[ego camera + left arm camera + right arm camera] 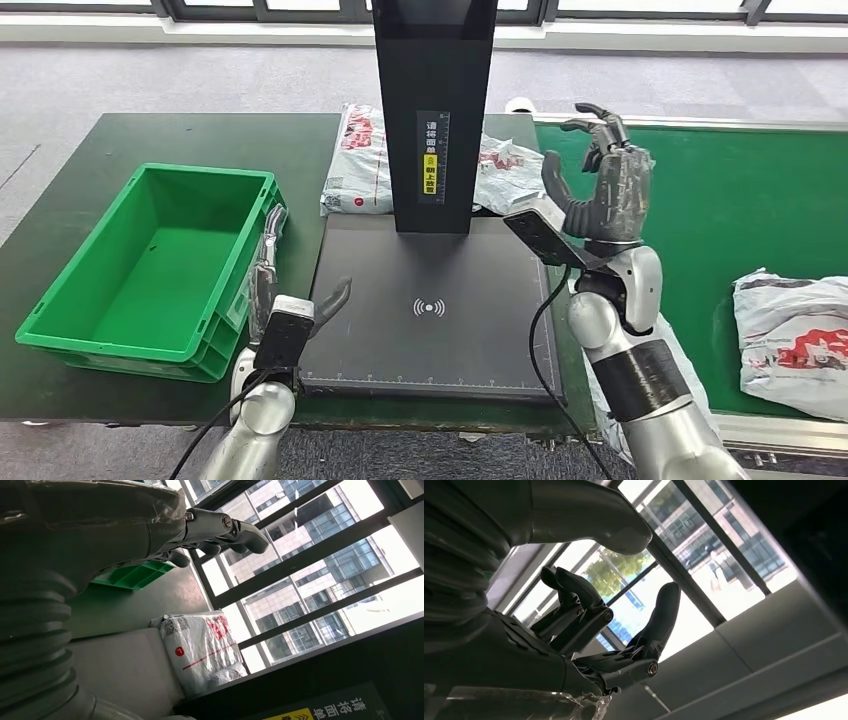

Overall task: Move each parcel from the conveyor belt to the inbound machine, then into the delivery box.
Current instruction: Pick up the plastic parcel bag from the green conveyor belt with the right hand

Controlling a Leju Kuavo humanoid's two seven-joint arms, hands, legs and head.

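Both hands are empty right now: the right hand (598,180) is raised beside the inbound machine (430,300) with fingers spread, the left hand (272,262) sits low by the green delivery box (150,265), fingers loosely apart. Two parcels lie behind the machine's post on the counter (70,230), another parcel (795,335) on the conveyor belt (730,200).

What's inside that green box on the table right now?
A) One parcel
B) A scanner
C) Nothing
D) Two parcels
C: in the head view the green box shows only its bare floor, while parcels lie behind the machine and on the belt.
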